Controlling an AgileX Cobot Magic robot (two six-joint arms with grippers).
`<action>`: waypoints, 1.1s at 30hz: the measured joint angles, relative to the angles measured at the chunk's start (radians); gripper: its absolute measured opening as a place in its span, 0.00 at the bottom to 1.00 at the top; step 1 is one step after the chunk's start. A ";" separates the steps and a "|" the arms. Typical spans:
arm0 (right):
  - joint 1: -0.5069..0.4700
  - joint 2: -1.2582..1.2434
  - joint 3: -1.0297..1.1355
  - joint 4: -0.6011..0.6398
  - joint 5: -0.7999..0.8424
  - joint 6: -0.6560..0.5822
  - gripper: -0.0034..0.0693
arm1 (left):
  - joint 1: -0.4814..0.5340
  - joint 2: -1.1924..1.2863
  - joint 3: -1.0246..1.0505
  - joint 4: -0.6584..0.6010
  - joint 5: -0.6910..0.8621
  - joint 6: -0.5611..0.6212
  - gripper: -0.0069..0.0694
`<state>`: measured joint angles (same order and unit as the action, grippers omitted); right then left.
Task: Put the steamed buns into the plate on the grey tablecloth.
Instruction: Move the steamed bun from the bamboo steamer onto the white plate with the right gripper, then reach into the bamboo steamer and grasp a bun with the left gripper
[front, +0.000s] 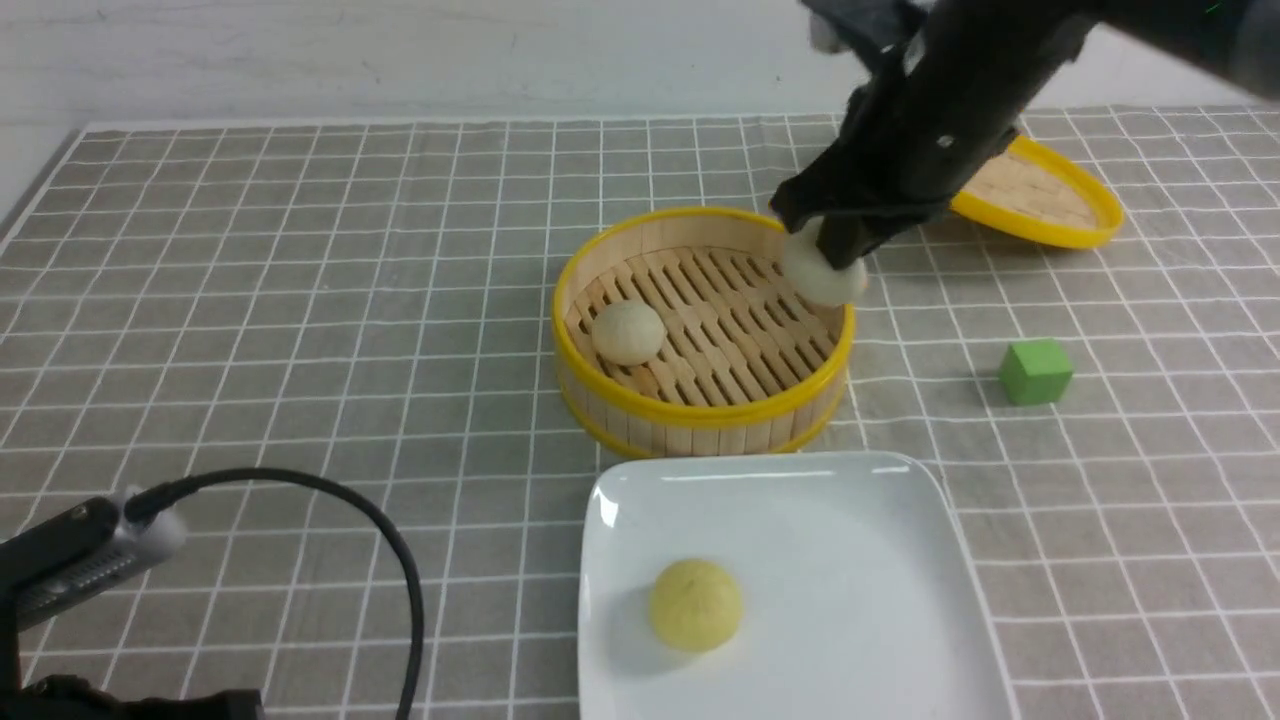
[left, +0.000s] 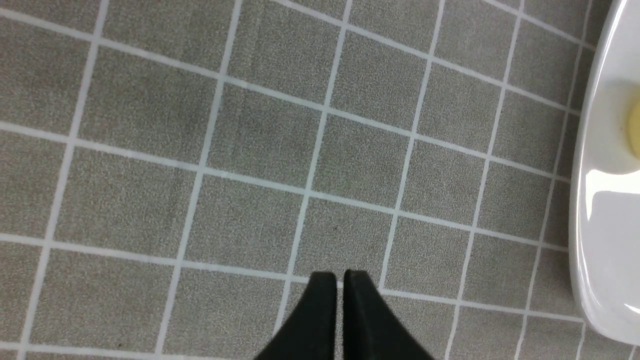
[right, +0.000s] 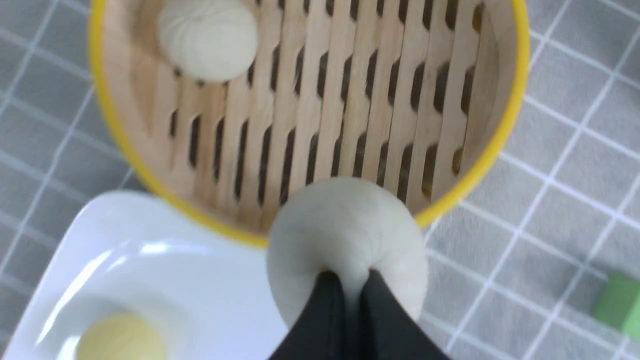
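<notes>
The right pincer (right: 350, 281) pinches a matte cream domed bun (right: 345, 230) above the slatted bamboo steamer (front: 700, 425), at its yellow rim; the other bun (front: 627, 332) sits inside. The left pincer (left: 340, 278) is closed over the gridded grey tablecloth (left: 250, 150).

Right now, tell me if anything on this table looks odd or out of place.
The right gripper pinches one steamed bun so tightly that the bun dimples around the tips, over the edge of the steamer basket. A green cube sits alone on the grey tablecloth, unrelated to the food. Nothing is spilled.
</notes>
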<state>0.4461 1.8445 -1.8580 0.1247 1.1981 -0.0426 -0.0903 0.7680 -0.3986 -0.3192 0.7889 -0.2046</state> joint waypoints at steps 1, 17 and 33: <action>0.000 -0.021 0.002 0.004 0.014 0.000 0.07 | 0.000 0.000 0.000 0.000 0.000 0.000 0.16; 0.001 -0.108 0.693 0.246 -0.244 -0.010 0.14 | 0.000 0.000 0.000 0.015 -0.077 0.000 0.18; 0.001 -0.161 0.698 0.183 -0.233 -0.060 0.63 | 0.000 0.000 -0.097 -0.006 -0.107 -0.007 0.34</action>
<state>0.4470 1.6836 -1.1603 0.3078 0.9650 -0.1026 -0.0903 0.7680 -0.4957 -0.3248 0.6820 -0.2118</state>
